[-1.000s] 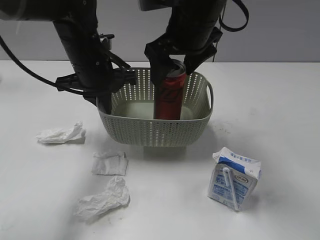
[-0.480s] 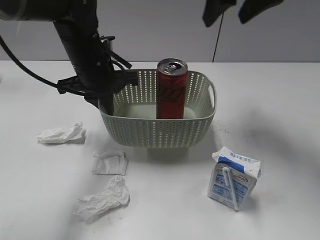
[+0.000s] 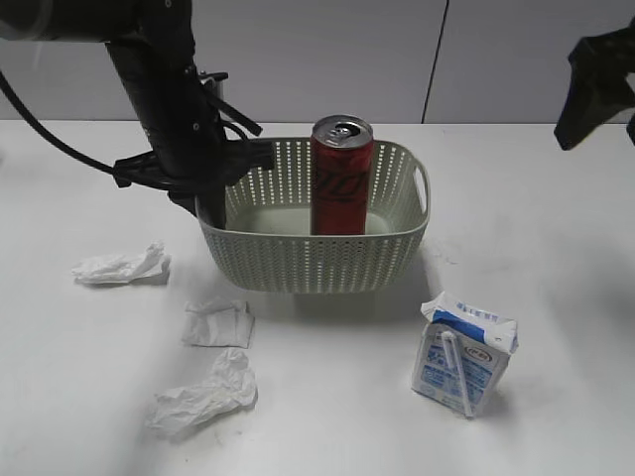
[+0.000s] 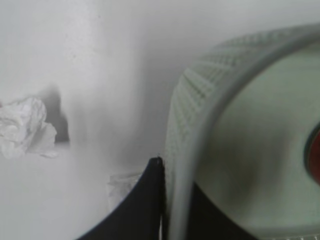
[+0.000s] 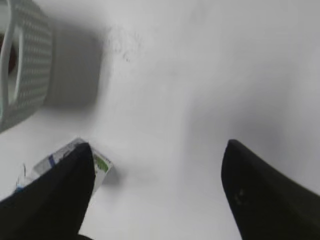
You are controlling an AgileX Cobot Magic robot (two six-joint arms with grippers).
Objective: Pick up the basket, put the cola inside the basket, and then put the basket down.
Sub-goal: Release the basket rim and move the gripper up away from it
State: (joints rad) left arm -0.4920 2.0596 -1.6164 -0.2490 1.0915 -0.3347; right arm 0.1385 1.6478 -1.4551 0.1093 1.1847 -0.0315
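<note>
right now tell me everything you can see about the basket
The basket is pale sage-green plastic, rectangular with rounded corners, perforated sides and a cut-out handle at each end. It is held upright just above the white table. A tall red can stands upright inside it. The left gripper is shut on its left wall, one of its fingers outside, one inside.
</note>
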